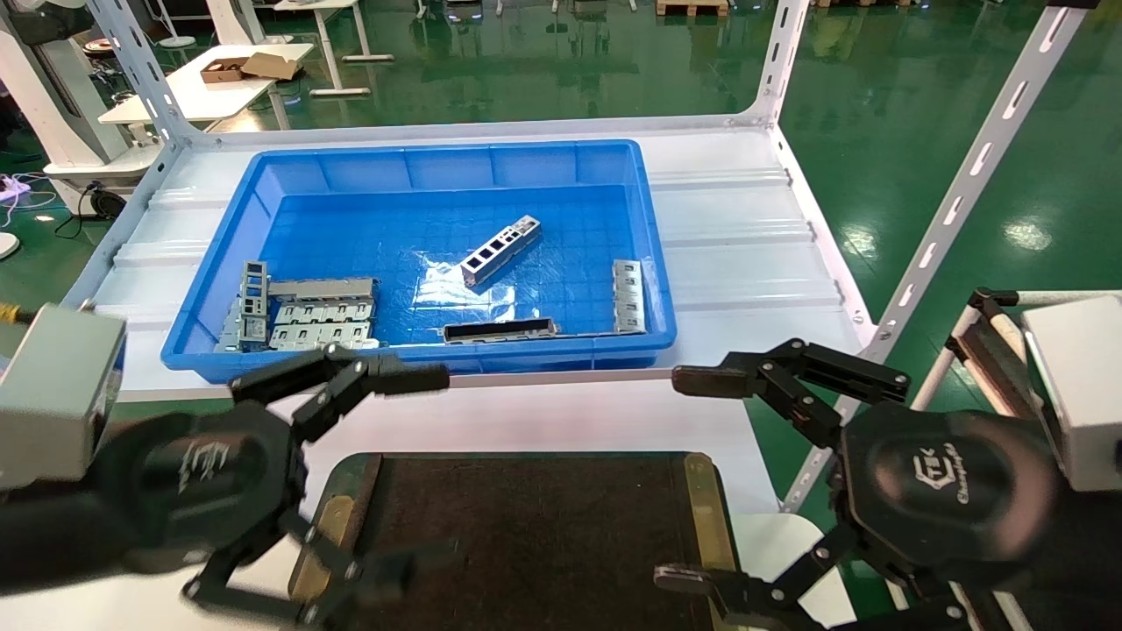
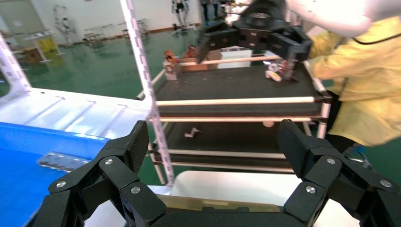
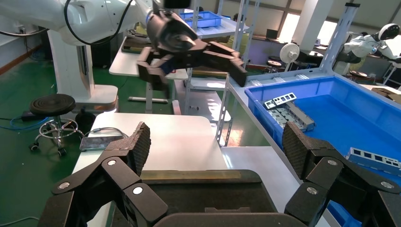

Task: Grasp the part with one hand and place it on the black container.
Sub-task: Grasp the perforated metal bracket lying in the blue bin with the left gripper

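The part (image 1: 501, 250), a slim silver-grey bar with square cut-outs, lies at an angle in the middle of the blue bin (image 1: 289, 166). The black container (image 1: 535, 526) sits in front of the bin, between my grippers; it also shows in the right wrist view (image 3: 208, 194). My left gripper (image 1: 425, 473) is open and empty over the container's left edge. My right gripper (image 1: 675, 478) is open and empty at its right edge. Both are well short of the part. Each wrist view shows its own gripper, left (image 2: 213, 146) and right (image 3: 215, 146), with nothing between the jaws.
The bin also holds wider grey stamped plates (image 1: 307, 311) at the left, a dark strip (image 1: 500, 329) at the front and another slim bar (image 1: 628, 296) at the right. White rack posts (image 1: 964, 184) flank the shelf. A person in yellow (image 2: 359, 94) stands beside a cart.
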`<action>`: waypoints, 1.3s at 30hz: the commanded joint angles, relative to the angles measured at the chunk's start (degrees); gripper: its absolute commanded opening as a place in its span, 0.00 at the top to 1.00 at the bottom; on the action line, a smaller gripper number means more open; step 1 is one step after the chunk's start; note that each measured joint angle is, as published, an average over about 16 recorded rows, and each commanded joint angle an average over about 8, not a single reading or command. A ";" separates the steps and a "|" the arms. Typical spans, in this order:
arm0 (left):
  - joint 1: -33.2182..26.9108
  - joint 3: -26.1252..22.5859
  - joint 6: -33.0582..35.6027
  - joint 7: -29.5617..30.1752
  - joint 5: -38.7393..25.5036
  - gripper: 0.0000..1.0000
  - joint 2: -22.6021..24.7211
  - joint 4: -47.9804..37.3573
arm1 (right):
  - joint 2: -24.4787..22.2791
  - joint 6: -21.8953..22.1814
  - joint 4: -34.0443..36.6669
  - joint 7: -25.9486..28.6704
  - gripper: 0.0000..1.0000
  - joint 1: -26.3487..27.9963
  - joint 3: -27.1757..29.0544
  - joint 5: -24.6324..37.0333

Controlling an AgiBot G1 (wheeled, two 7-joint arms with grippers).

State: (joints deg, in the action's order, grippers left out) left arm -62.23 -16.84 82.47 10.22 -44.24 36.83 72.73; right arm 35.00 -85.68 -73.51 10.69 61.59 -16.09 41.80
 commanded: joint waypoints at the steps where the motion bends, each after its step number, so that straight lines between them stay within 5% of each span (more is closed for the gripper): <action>1: 0.03 -0.07 -0.83 -0.14 -0.39 0.00 0.44 -0.09 | 0.00 0.00 0.00 -0.01 0.00 0.01 -0.01 -0.01; 17: -8.90 -3.89 -8.74 -2.03 -9.83 0.00 9.52 -11.77 | -0.03 0.03 0.01 -0.04 0.00 0.02 -0.08 -0.05; 39: -28.88 -9.76 -24.87 -19.07 -24.72 0.00 29.61 -53.61 | -0.07 0.07 0.01 -0.09 0.00 0.04 -0.17 -0.12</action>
State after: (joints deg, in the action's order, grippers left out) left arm -90.79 -26.39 57.25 -8.49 -68.56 66.31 19.69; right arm 34.93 -85.62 -73.50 10.61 61.64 -16.27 41.69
